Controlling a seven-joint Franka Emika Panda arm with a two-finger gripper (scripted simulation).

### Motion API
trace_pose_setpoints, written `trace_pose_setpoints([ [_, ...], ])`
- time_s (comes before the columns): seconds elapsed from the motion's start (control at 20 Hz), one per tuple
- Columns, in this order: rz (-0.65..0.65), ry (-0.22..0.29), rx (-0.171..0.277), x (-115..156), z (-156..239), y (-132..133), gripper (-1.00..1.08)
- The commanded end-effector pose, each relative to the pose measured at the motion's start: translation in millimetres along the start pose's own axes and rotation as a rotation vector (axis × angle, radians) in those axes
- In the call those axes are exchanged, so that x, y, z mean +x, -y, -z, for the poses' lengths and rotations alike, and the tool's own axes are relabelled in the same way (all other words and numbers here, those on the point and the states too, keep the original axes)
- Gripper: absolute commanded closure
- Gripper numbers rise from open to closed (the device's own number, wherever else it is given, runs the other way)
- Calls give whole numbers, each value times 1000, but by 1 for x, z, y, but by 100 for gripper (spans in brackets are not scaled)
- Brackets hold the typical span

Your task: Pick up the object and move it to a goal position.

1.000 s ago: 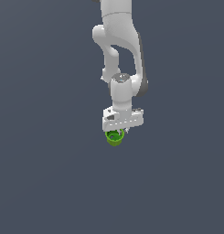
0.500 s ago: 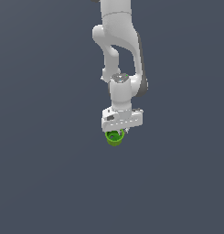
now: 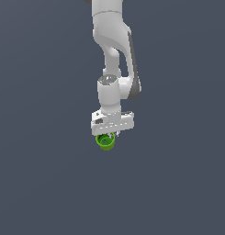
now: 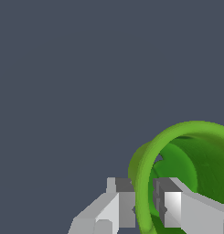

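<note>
A plain dark grey-blue surface [image 3: 45, 183] is filling the whole room. The white robot gripper [image 3: 107, 136] is pinching the thick rim of the small bright green round cup [image 3: 105, 142], one finger inside its hollow, one outside.

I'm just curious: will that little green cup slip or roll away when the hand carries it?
The green cup looks rigid, with a thick rim, so it likely won't crush. The hand pinches only one wall, one finger inside, so it could swivel. Being round, it would probably roll if dropped on its side.
</note>
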State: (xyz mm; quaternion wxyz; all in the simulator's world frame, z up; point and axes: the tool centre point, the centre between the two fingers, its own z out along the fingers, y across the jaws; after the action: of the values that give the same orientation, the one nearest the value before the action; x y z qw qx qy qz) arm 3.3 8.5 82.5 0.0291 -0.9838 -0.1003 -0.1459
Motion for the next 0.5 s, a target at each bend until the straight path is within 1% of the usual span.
trace_pose_setpoints([
  [0.0,-2,-3,-2,5,3,-24,108],
  [0.45,-2,-3,-1,26,11,-118,108],
])
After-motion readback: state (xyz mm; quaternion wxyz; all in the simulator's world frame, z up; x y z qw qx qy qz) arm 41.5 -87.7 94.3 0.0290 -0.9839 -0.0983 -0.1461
